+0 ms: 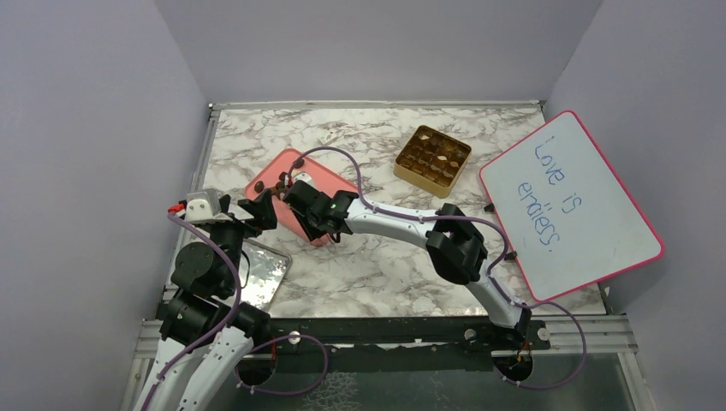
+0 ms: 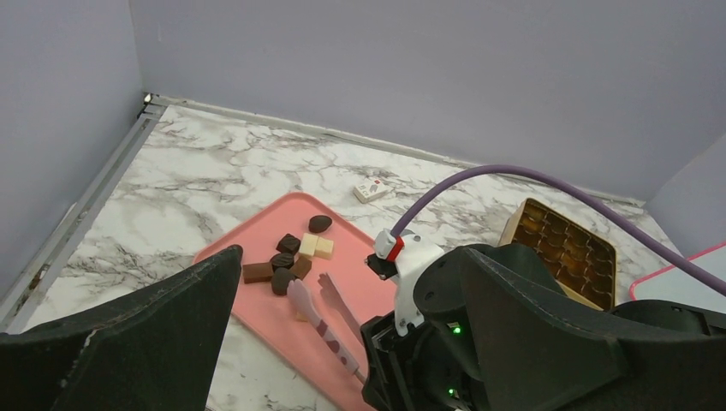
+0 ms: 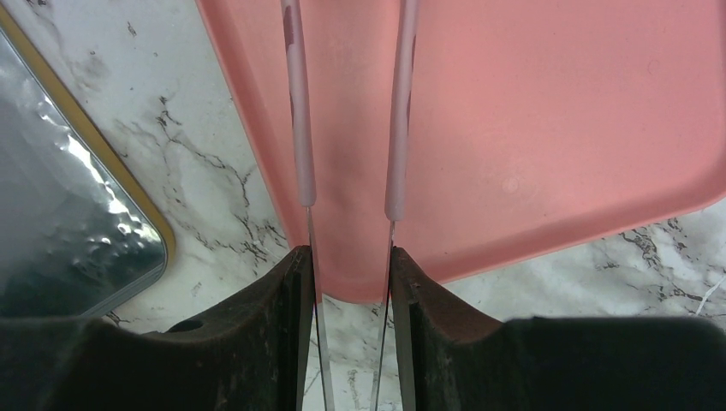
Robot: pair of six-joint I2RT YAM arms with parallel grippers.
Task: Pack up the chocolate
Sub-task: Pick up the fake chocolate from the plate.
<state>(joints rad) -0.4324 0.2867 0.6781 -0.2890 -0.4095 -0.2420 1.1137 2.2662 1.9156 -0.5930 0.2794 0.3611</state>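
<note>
The chocolate (image 2: 287, 257) lies as several small dark, brown and cream pieces at the far left of a pink tray (image 2: 257, 235), also visible from above as the chocolate (image 1: 287, 175). My right gripper (image 3: 349, 265) is shut on the metal shanks of pink tweezers (image 3: 300, 128), whose arms stand apart over the tray (image 3: 556, 128). The tweezers' tips (image 2: 300, 300) reach the near edge of the pieces. The gold gridded box (image 1: 432, 156) sits at the back right. My left gripper (image 2: 355, 257) stands open at the tray's left side, holding nothing.
A whiteboard with a pink rim (image 1: 569, 205) leans at the right. A silver lid (image 1: 261, 274) lies on the marble by the left arm. A small white tag (image 2: 370, 190) rests behind the tray. Purple walls enclose the table.
</note>
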